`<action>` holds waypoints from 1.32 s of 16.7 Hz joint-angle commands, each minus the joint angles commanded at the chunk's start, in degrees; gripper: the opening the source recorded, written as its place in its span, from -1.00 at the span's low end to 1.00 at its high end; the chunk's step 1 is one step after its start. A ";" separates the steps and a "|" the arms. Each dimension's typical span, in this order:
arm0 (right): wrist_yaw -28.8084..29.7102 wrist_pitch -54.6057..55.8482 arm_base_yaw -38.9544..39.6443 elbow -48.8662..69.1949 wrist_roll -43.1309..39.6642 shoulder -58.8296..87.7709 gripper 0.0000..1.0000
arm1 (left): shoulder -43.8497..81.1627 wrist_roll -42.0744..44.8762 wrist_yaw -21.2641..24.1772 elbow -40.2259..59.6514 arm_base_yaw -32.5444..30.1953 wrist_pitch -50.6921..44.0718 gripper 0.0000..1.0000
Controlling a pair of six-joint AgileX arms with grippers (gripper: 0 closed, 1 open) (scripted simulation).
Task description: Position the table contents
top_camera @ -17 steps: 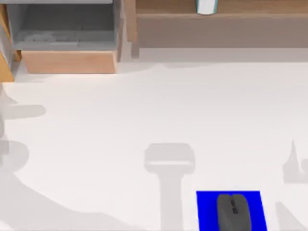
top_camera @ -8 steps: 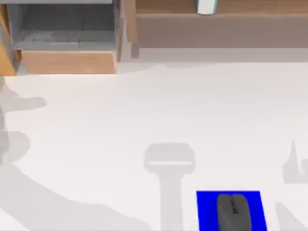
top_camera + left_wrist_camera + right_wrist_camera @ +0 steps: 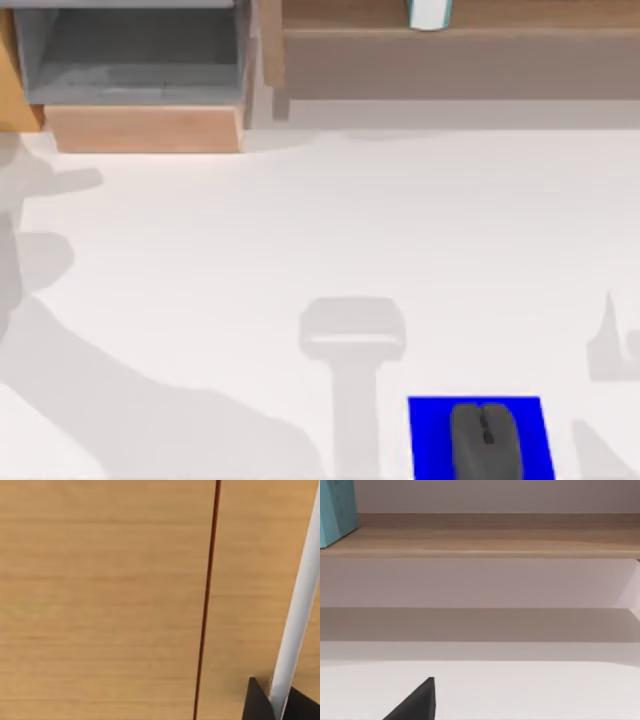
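Dark grey mouse (image 3: 487,440) on blue mat (image 3: 432,436) at table's (image 3: 300,230) near edge, right of centre; finger states of both grippers impossible to tell.

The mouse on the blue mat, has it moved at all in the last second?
No. In the top view the mouse sits at the same spot on the blue mat, near the table's lower right edge.

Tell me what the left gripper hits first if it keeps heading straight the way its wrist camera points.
Probably the wooden panel, which faces the left gripper head-on across the left wrist view; how far off it is cannot be judged.
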 joint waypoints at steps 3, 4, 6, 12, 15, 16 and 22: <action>0.00 0.00 0.00 0.00 0.00 0.00 1.00 | 0.00 0.00 0.00 0.00 0.00 0.00 -0.85; 0.00 0.00 0.00 0.00 0.00 0.00 1.00 | 0.00 0.00 0.00 0.00 0.00 0.00 -0.70; 0.00 0.00 0.00 0.00 0.00 0.00 1.00 | 0.00 0.00 0.00 0.00 0.00 0.00 -0.40; 0.00 0.00 0.00 0.00 0.00 0.00 1.00 | 0.00 0.00 0.00 0.00 0.00 0.00 0.51; 0.00 0.00 0.00 0.00 0.00 0.00 1.00 | 0.00 0.00 0.00 0.00 0.00 0.00 0.96; 0.00 0.00 0.00 0.00 0.00 0.00 1.00 | 0.00 0.00 0.00 0.00 0.00 0.00 1.00; 0.00 0.00 0.00 0.00 0.00 0.00 1.00 | 0.00 0.00 0.00 0.00 0.00 0.00 1.00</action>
